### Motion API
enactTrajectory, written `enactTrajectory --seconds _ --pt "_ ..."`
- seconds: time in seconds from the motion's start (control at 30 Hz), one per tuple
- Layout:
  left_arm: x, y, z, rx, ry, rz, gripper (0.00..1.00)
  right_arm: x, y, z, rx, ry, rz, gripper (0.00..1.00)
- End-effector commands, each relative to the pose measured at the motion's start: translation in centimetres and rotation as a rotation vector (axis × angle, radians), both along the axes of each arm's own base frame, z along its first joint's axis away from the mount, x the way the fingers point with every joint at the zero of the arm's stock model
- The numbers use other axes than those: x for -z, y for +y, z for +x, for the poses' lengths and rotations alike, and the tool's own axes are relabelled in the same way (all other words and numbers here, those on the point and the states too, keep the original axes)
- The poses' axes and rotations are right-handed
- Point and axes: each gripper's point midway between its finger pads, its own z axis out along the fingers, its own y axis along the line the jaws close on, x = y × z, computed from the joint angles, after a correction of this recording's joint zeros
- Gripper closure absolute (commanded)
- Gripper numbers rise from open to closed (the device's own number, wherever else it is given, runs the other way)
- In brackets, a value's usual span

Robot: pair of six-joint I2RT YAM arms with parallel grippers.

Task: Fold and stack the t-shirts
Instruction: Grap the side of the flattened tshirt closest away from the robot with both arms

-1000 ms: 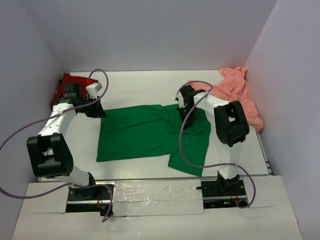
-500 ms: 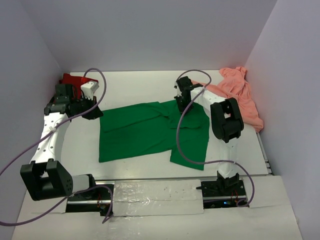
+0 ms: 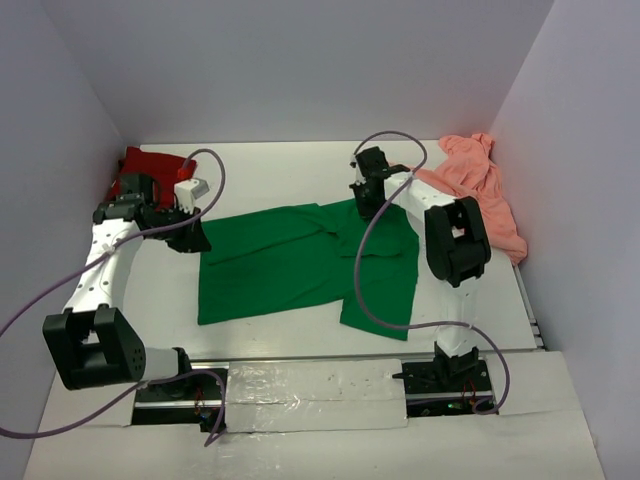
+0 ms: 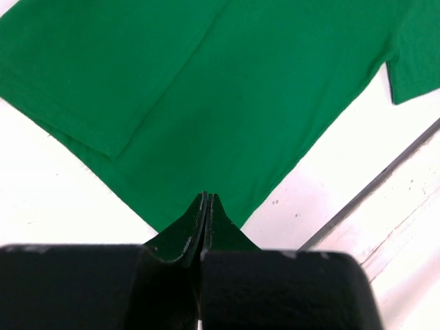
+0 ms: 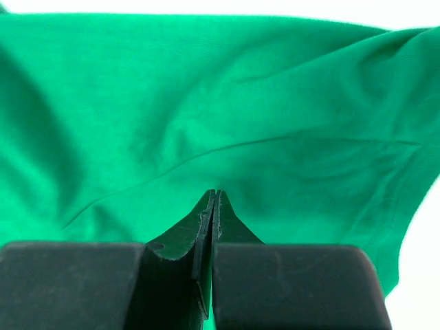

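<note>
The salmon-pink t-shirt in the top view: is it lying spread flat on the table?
No, the salmon-pink t-shirt lies bunched up against the right wall.

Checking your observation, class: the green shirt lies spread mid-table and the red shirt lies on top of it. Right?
No. The red shirt lies bunched in the far left corner, not on the green shirt; the top view shows it.

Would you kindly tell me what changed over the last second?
The right gripper, shut on the green t-shirt, moved toward the far edge, dragging the cloth's right part along. The left gripper stayed shut at its far-left corner while that arm's elbow swung nearer. The dark red t-shirt and salmon-pink t-shirt stayed put.
</note>
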Motion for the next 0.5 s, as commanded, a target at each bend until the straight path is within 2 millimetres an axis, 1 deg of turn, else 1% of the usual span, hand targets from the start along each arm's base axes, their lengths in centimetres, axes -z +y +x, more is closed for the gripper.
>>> enactTrajectory --seconds 0.0,0.03,0.1,0.13,0.17,0.2,0.23,0.27,0.3,0.33,0.4,0.43,0.47 --pt "0.1 -1.0 -0.6 0.086 -0.004 -0.014 1.0 -6.9 0.9 1.5 -0.025 -0.164 0.087 1.0" --pt "1.4 -0.9 -0.7 0.087 0.046 -0.008 1.0 -7.4 0.9 1.3 -0.029 -0.164 0.092 1.0" --pt "3.0 -1.0 -0.9 0.103 0.099 0.005 1.0 -8.9 1.3 1.2 -0.042 -0.183 0.118 1.0" --pt "4.3 -0.9 -1.0 0.102 0.142 0.011 1.0 -10.1 1.4 0.9 -0.055 -0.195 0.129 1.0" --pt "5.0 -0.5 -0.8 0.089 0.152 0.033 1.0 -11.1 1.7 0.8 -0.068 -0.206 0.15 1.0" --pt "5.7 -0.4 -0.3 0.072 0.147 0.047 1.0 -11.9 2.3 0.2 -0.092 -0.202 0.186 0.96" --pt "6.6 -0.2 -0.1 0.063 0.162 0.06 1.0 -13.7 2.4 -0.2 -0.135 -0.242 0.198 0.79" --pt "7.2 0.2 0.2 0.048 0.166 0.088 1.0 -14.8 2.6 -0.6 -0.15 -0.263 0.216 0.74" --pt "7.7 0.4 0.9 0.028 0.165 0.097 1.0 -15.9 2.9 -1.0 -0.168 -0.286 0.242 0.71" --pt "8.7 0.5 1.1 0.016 0.191 0.106 1.0 -18.2 2.9 -1.5 -0.179 -0.344 0.26 0.67" --pt "9.8 1.0 1.9 -0.026 0.207 0.129 1.0 -20.5 2.6 -2.0 -0.182 -0.401 0.271 0.66" --pt "10.6 1.2 2.1 -0.035 0.228 0.138 1.0 -21.5 2.4 -2.2 -0.178 -0.42 0.27 0.65" --pt "10.9 1.3 2.2 -0.046 0.237 0.144 1.0 -23.2 2.0 -2.6 -0.173 -0.458 0.269 0.65"
